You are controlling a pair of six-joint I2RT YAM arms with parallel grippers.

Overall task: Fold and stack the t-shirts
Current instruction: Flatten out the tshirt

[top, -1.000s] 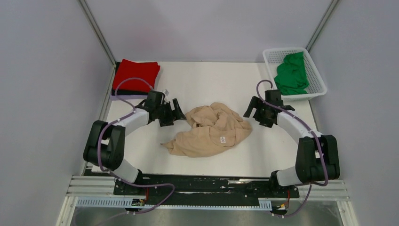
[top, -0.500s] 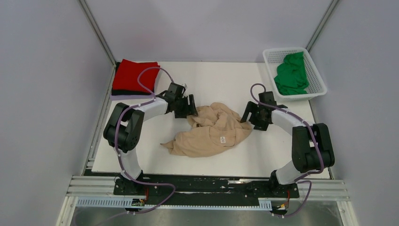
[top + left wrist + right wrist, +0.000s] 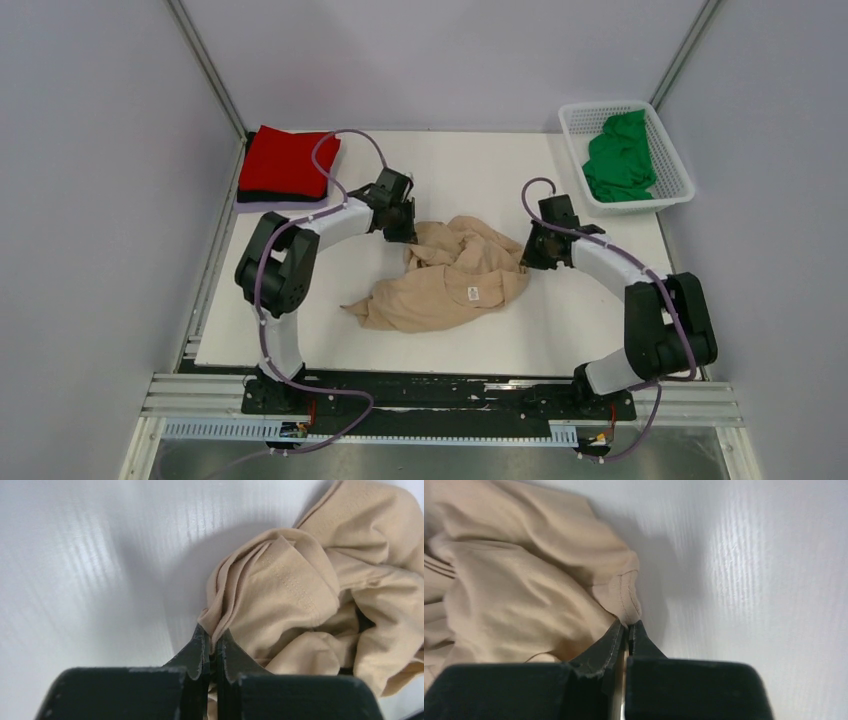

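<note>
So, tan shirt point(image 3: 450, 275) lies crumpled mid table point(image 3: 480, 170). Left gripper point(image 3: 212, 640) clamps its edge at 10 o'clock, right gripper point(image 3: 626, 627) clamps edge at 3. Red shirt point(image 3: 290, 160) folded, 10 o'clock corner; green shirt point(image 3: 618, 160) in basket point(image 3: 668, 140), 2 o'clock.

tan t-shirt point(image 3: 305, 590) edge between closed jaws

The white table point(image 3: 450, 170) bears a crumpled tan t-shirt point(image 3: 450, 285), a red-topped stack point(image 3: 290, 165) and a basket point(image 3: 576, 128).
</note>
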